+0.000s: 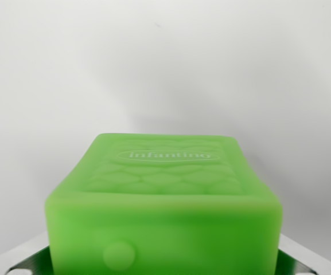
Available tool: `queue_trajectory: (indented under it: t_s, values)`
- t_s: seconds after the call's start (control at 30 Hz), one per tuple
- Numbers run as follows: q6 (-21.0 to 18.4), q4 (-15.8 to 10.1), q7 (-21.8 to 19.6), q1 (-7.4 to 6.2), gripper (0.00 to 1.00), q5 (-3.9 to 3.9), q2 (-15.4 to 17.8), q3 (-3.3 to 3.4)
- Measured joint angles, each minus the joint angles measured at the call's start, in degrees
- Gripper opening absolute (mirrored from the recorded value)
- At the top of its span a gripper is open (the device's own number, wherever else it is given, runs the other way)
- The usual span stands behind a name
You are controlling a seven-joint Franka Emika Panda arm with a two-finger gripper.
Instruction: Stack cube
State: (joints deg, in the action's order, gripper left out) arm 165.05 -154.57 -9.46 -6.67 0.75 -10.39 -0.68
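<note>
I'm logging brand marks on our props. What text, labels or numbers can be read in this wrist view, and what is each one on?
"infantino", in raised lowercase letters inside an oval, on the quilted top face of the green cube.
No other words, numbers or signs show; the round bump on the cube's near face is blank, and the pale surface behind carries no text.
</note>
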Motion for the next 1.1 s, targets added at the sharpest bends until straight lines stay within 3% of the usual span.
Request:
queue_trajectory:
  t_s: [0.43,1.1]
  values:
    - [-6.17,-0.63,-0.06,0.0,0.0,-0.38,7.18,0.0]
    - [-8.81,1.92,-6.04,0.89,0.0,-0.6,6.88,1.29]
